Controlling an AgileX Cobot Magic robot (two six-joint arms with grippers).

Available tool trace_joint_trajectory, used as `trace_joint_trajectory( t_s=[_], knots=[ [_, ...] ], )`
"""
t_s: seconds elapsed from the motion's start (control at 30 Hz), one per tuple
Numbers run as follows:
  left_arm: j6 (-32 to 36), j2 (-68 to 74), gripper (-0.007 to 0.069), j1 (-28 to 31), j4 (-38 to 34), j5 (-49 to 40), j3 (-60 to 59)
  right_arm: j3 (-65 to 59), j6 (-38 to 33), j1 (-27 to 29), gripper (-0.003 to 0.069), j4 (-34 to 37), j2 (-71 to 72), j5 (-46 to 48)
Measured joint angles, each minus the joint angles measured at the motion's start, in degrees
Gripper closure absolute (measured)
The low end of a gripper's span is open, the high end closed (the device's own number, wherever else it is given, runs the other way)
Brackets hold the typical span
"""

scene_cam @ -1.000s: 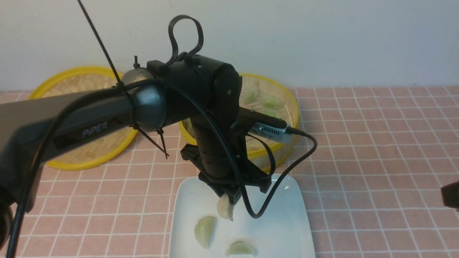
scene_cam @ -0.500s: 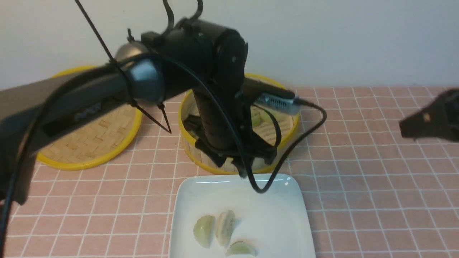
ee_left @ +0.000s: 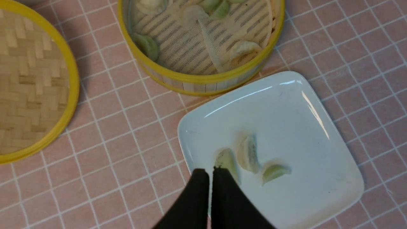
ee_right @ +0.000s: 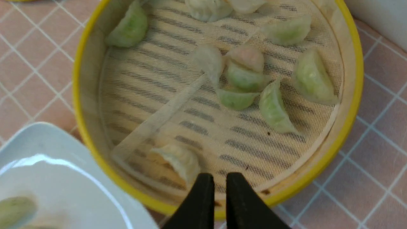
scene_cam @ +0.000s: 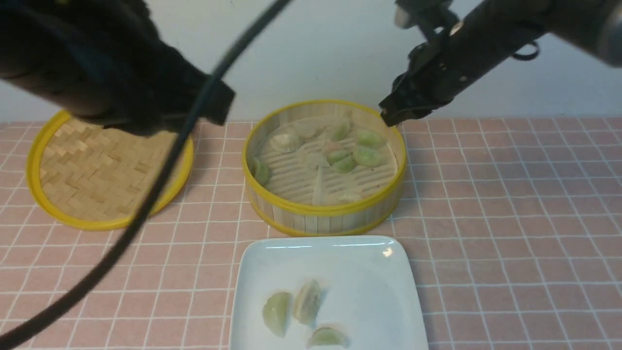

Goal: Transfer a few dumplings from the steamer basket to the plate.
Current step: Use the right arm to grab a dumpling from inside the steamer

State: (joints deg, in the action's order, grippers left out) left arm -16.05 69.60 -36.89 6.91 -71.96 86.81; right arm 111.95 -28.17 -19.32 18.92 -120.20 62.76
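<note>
woven lid (ee_left: 31, 79) beside, plate (ee_left: 302, 111) with dumplings (ee_left: 248, 154) ahead of left gripper (ee_left: 210, 173): pinched together, empty | right gripper (ee_right: 220, 178) over steamer basket (ee_right: 349, 105): slightly parted, empty

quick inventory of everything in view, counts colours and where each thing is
steamer basket: one, bamboo with yellow rims, centre of the scene
plate: one, white, just in front of the basket
plated dumplings: three, pale green to whitish, on the near part of the plate
basket dumplings: about ten (exact count unclear), pale green and whitish, mostly toward the far side
woven disc: one, bamboo with yellow rim, on the robot's left of the basket
tablecloth: one, pink with white grid, under everything
left claw: one, black, shut and empty, high on the robot's left
right claw: one, black, fingers slightly parted, empty, above the basket's rim
</note>
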Motion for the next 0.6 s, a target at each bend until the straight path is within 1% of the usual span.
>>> trace_joint_trajectory(
  t_s=[0.07,0.13,0.17,0.2,0.3,0.43,0.6],
  knots=[
    [-0.63,-3.38,0.0631,0.00,0.19,-0.06,-1.67,4.83,0.31,-0.58,0.0519,-1.93,-5.00,1.24],
    [-1.28,-7.92,0.0631,0.00,0.41,-0.20,-3.83,11.14,1.53,-1.06,0.0443,-4.99,-11.10,3.52],
    [-1.35,-7.92,0.0631,0.00,0.41,-0.20,-3.83,11.68,1.53,-1.14,0.0436,-5.27,-11.60,3.79],
    [-1.75,-10.47,0.0631,0.00,0.45,-0.40,-4.92,15.80,2.36,-1.35,0.0382,-6.91,-15.29,5.21],
    [-2.30,-14.07,0.0631,0.00,0.45,-1.12,-6.43,21.95,2.80,-1.73,0.0300,-8.89,-20.55,6.61],
    [-2.49,-16.61,0.0631,0.00,0.51,-1.25,-7.62,25.55,2.85,-1.85,0.0253,-9.80,-24.30,5.79],
    [-2.49,-17.28,0.0631,0.00,0.51,-1.25,-8.00,25.91,2.92,-1.85,0.0251,-10.45,-26.32,3.31]
  ],
)
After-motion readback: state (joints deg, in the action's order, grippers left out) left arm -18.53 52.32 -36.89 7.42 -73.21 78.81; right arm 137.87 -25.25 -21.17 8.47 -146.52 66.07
